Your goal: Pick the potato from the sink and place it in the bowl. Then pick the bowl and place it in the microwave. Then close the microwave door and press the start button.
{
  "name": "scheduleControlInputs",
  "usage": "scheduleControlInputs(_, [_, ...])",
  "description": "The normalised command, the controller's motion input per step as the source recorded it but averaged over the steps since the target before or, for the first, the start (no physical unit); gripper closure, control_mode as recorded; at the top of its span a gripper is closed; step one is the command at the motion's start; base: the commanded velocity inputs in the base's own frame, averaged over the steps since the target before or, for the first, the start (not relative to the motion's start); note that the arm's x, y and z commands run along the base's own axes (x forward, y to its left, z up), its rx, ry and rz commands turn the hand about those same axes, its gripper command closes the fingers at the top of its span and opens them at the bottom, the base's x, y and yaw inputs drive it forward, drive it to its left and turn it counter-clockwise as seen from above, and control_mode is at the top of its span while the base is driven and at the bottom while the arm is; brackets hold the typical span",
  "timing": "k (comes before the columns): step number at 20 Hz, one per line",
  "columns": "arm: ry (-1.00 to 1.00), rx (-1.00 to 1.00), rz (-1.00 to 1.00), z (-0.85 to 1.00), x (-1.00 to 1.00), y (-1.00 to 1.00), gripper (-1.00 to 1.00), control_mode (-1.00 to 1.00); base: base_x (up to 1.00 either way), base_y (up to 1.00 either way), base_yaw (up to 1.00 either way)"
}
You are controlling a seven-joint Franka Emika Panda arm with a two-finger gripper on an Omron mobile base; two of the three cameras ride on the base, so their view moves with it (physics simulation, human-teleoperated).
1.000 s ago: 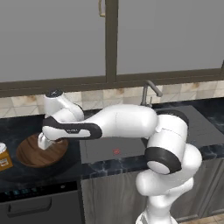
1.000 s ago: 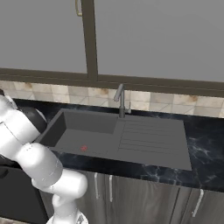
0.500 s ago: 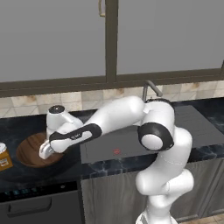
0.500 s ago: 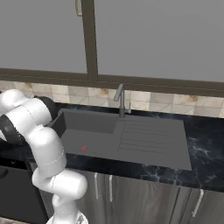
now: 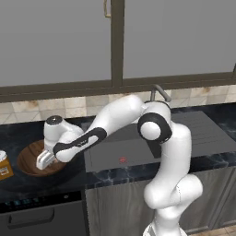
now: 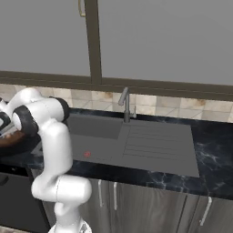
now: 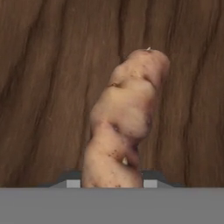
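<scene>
Already the wooden bowl (image 5: 32, 159) sits at the left base view's lower left, the gripper (image 5: 44, 160) down inside it. Jaws half closed pinch the potato (image 7: 124, 120), its long axis running straight out from them toward the bowl's floor.

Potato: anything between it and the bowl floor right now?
Nothing visible. In the hand view the potato sits between the gripper fingertips with bare wood grain of the bowl right behind it. In the left base view the gripper hangs over the bowl, with nothing else inside it.
</scene>
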Motion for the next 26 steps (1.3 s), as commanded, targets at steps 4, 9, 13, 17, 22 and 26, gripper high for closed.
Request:
scheduleControlInputs(4, [0.0,0.0,0.0,0.0,0.09,0.11,-1.0,-1.0,0.0,0.0,0.0])
scheduleControlInputs(9, [0.0,0.0,-0.03,0.0,0.21,0.0,-1.0,-1.0,0.0,0.0,0.0])
scheduleControlInputs(13, [0.0,0.01,-0.07,0.07,0.06,-0.14,-1.0,-1.0,0.0,0.0,0.0])
scheduleControlInputs(17, [-0.02,0.1,-0.13,0.4,-0.16,-0.45,-1.0,-1.0,0.0,0.0,0.0])
scheduleControlInputs(22, [-0.02,0.21,-0.25,0.33,-0.47,-0.97,-1.0,-1.0,0.0,0.0,0.0])
scheduleControlInputs(26, [0.09,0.16,-0.37,-0.03,-0.06,-1.0,-1.0,-1.0,0.0,0.0,0.0])
